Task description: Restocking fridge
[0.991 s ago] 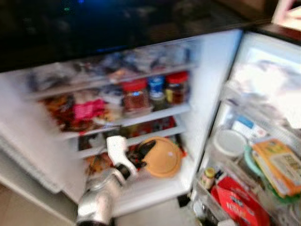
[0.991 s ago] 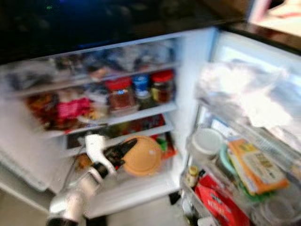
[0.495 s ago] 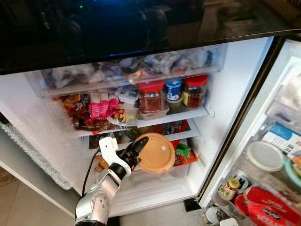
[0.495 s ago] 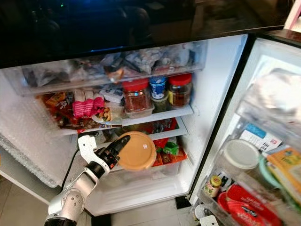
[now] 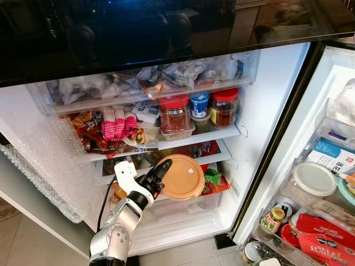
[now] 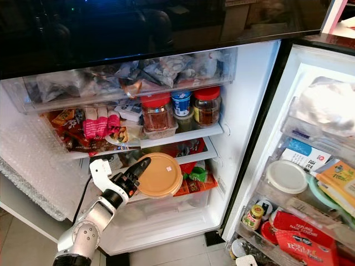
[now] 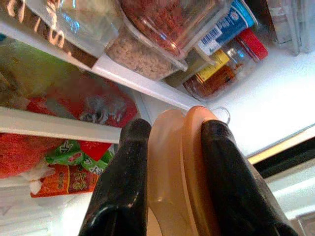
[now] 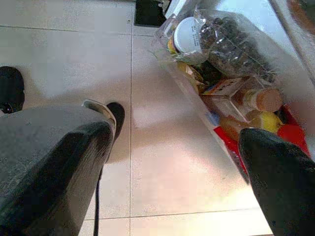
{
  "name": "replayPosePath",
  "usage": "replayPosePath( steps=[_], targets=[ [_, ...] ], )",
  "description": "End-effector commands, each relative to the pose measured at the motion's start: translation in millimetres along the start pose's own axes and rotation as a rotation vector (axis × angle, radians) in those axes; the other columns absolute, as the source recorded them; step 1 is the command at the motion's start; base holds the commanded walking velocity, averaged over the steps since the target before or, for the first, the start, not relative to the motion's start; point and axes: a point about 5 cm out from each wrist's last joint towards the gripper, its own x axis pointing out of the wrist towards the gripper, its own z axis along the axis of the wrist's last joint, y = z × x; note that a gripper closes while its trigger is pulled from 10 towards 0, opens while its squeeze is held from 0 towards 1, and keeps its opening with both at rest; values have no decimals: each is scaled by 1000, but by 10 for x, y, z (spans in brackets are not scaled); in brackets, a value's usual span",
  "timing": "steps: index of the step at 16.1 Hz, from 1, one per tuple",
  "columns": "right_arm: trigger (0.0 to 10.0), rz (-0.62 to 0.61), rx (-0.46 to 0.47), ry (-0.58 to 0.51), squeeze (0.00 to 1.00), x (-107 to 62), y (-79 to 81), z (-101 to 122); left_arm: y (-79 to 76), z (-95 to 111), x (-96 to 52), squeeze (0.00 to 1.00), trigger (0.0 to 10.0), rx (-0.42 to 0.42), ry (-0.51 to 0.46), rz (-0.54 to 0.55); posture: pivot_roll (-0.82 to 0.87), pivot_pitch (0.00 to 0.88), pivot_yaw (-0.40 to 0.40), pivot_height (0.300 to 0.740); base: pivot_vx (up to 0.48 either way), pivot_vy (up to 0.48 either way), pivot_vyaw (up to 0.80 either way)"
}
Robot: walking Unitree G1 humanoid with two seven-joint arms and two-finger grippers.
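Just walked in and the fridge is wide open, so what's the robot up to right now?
It is restocking the fridge. The left gripper is shut on a round tan plastic container with a lid, held on edge in front of the lower white shelf, above the clear bottom drawer. The container is not yet set down. The right gripper hangs open over the tiled floor by the door bins.

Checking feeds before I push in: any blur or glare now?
Eye views: sharp; the lit fridge wall is bright, the dark panel above reflects the room. Left wrist view: the claw gripping the tan lid looms large and soft, jars behind readable. Right wrist view: unevenly lit floor with glare at lower right, fingers blurry.
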Motion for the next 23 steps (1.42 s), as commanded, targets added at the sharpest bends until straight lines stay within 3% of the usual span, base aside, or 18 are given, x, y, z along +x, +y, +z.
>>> replayPosePath(
  steps=[1,9,23],
  targets=[
    [10000,5,-1,1,0,-1,10,-10,-1,50,33,0,10000,2,-24,8,-74,0,39,740,0,0,0],
    [10000,30,10,-28,0,5,66,44,-1,53,48,0,10000,14,-32,19,-71,2,33,655,0,0,0],
    [10000,37,40,-55,0,0,80,46,21,99,60,0,10000,-3,-64,37,-75,4,34,655,0,0,0]
  ],
)
